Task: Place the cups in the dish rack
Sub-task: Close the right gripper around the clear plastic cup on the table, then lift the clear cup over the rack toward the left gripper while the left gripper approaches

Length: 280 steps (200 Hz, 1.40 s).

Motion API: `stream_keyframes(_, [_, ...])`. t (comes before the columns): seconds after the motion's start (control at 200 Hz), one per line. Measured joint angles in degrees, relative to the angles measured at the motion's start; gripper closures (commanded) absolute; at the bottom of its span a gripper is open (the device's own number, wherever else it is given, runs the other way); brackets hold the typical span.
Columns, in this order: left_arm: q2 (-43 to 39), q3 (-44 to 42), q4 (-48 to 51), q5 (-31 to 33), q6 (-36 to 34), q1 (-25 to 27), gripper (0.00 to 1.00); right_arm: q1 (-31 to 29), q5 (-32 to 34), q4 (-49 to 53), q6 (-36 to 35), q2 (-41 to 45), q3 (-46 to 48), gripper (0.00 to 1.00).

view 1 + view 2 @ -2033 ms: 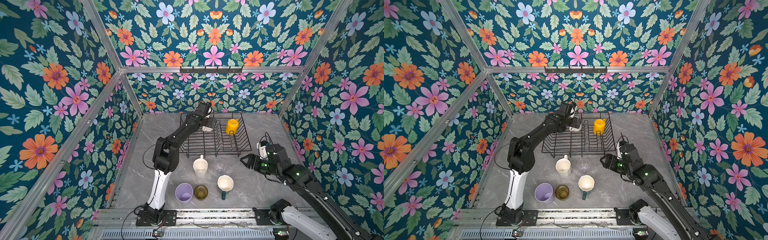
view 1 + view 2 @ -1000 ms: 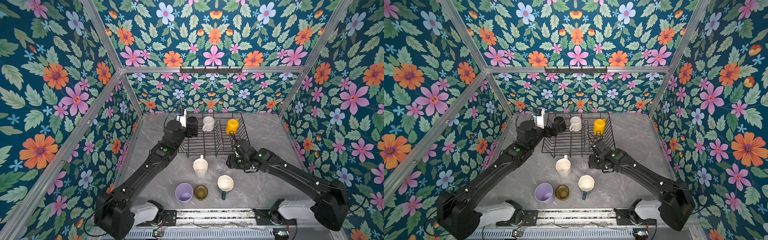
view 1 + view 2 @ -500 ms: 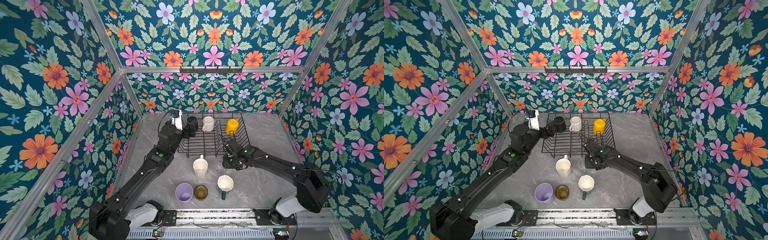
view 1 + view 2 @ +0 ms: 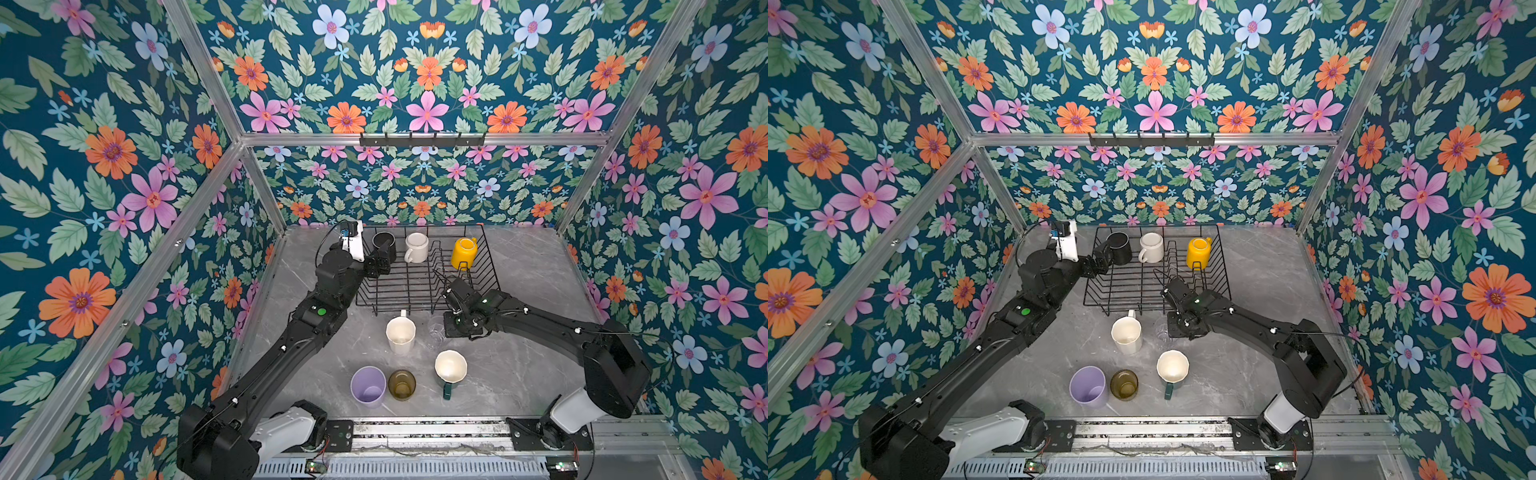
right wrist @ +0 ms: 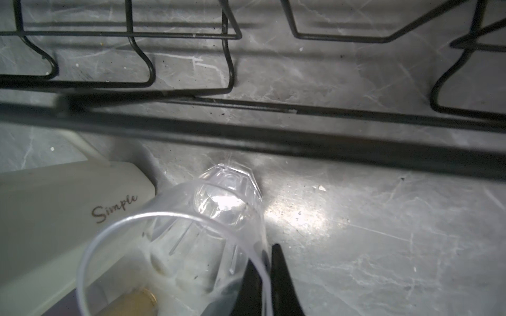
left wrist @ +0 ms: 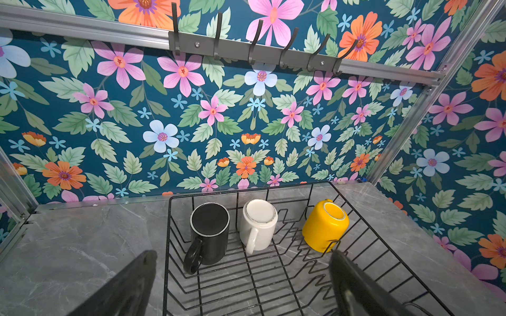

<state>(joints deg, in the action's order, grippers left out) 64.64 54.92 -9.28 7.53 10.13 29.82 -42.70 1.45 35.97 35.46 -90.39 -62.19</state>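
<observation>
The black wire dish rack (image 4: 419,308) holds a black mug (image 4: 383,241), a white mug (image 4: 415,247) and a yellow mug (image 4: 463,252), all upside down along its back. In front of it the clear glass (image 4: 435,332) stands beside a tall white mug (image 4: 400,335). My right gripper (image 5: 267,260) is shut on the clear glass (image 5: 191,232), pinching the rim wall with one finger inside and one outside. My left gripper (image 6: 243,253) is open and empty over the rack's left part, just short of the black mug (image 6: 210,232).
A lilac tumbler (image 4: 368,385), an olive-amber glass (image 4: 402,384) and a green mug with a white inside (image 4: 450,368) stand in a row near the table's front edge. The rack's front wire (image 5: 273,136) runs close behind the held glass. A hook rail (image 6: 254,49) hangs on the back wall.
My right gripper has moved left to the clear glass and shut on its rim. The left arm has drawn well up and back from the white mug, staying open.
</observation>
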Motion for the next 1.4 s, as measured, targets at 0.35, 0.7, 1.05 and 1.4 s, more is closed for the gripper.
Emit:
stream_keyframes(0.35, [0.07, -0.02, -0.13, -0.09, 0.0, -0.04, 0.0, 0.0, 0.15, 1.75, -0.68, 5.57, 0.42, 1.0])
stream_keyframes(0.7, [0.39, -0.02, -1.38, -2.03, 0.46, -0.11, 0.0, 0.17, -1.03, 1.44, 0.02, 17.68, 2.97, 1.0])
stream_keyframes(1.05, [1.22, 0.0, -2.6, -9.29, 1.9, -0.61, 0.0, 10.36, -10.86, -6.14, 4.68, 30.69, 13.0, 1.0])
stream_keyframes(1.4, [3.67, -1.57, -10.88, -36.5, 3.45, -1.22, 0.0, 24.68, -28.83, -25.07, 17.18, 38.53, 24.52, 1.0])
